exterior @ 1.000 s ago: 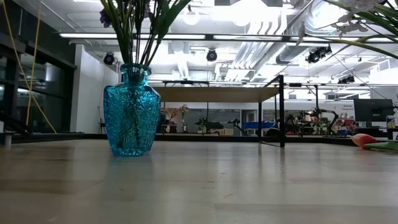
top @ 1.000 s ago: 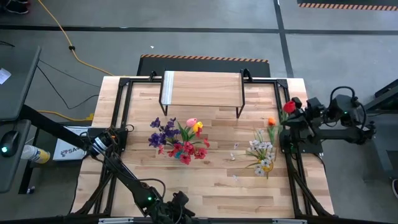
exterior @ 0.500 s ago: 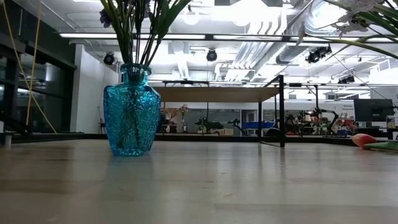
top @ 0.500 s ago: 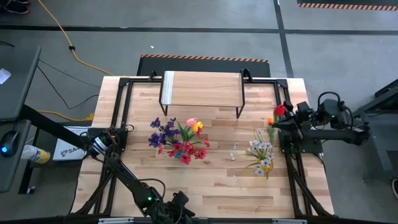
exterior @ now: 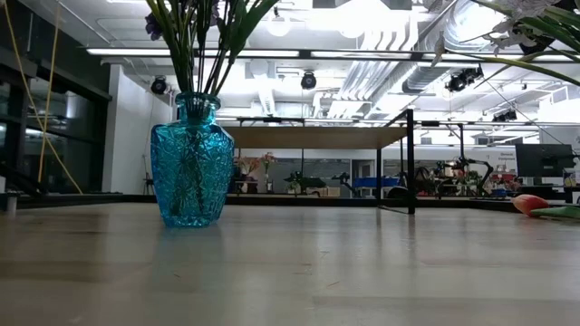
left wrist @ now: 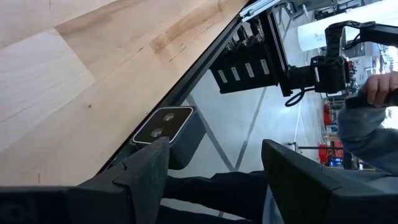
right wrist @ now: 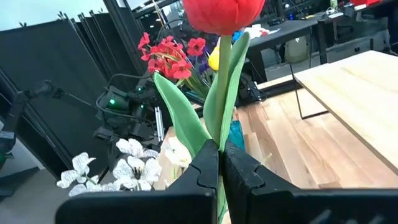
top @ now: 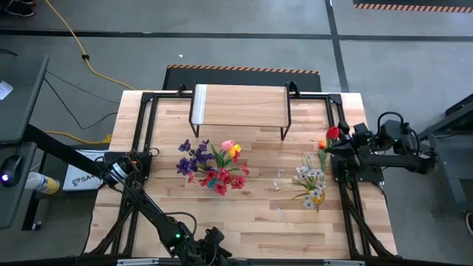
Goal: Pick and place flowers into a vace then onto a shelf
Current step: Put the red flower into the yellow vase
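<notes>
A blue glass vase (exterior: 190, 167) stands at the table's middle left with several flowers (top: 211, 166) in it. The light-wood shelf (top: 240, 107) stands at the far edge. My right gripper (right wrist: 219, 163), by the table's right edge, is shut on a red tulip (right wrist: 224, 12) held above the table. White flowers (top: 310, 185) stand and an orange tulip (top: 323, 145) lies on the table at the right. My left gripper (left wrist: 214, 149) waits open past the table's near edge (top: 213, 238), with nothing between its fingers. My right gripper pinches the red tulip's green stem and leaf bases (right wrist: 219, 140) between its two fingers. The fingers reach in level from the table's right and lie across the stem. The tulip stands upright above them, lifted clear, its bloom on top; the stem below the fingers is hidden.
Black frame rails (top: 148, 125) run along the table's sides. The low camera's housing (left wrist: 165, 124) sits at the near edge beside my left gripper. A person's hand and sleeve (left wrist: 376, 93) show beyond the table. Bare boards lie between the vase and the white flowers.
My right gripper has sunk a little and gone toward the table's left with the red tulip, which stays upright and clear of the table. It has stayed shut.
</notes>
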Controlling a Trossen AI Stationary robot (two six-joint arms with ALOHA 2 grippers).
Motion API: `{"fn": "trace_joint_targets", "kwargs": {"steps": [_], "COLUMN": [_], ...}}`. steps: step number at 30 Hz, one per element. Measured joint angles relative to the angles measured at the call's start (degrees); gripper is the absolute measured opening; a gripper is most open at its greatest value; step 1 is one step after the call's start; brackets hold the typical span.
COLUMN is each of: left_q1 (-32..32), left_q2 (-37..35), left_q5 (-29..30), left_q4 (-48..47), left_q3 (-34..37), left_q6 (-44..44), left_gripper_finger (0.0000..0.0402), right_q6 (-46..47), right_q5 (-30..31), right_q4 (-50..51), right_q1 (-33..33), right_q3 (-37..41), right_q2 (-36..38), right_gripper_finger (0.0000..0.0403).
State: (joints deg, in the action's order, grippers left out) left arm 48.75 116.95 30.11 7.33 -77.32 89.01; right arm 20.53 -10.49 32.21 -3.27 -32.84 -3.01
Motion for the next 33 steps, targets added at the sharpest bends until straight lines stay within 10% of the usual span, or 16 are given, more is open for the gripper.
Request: {"fn": "trace_joint_targets", "kwargs": {"steps": [33], "left_q1": [0.00], "left_q2": [0.00], "left_q5": [-0.11], "left_q4": [0.02], "left_q3": [0.00], "left_q6": [-0.20], "left_gripper_finger": [0.0287], "right_q6": [9.74], "right_q5": [-12.54], "right_q4": [7.46], "right_q1": [0.00], "right_q3": [0.00], "right_q2": [0.18], "right_gripper_finger": [0.0000]}}
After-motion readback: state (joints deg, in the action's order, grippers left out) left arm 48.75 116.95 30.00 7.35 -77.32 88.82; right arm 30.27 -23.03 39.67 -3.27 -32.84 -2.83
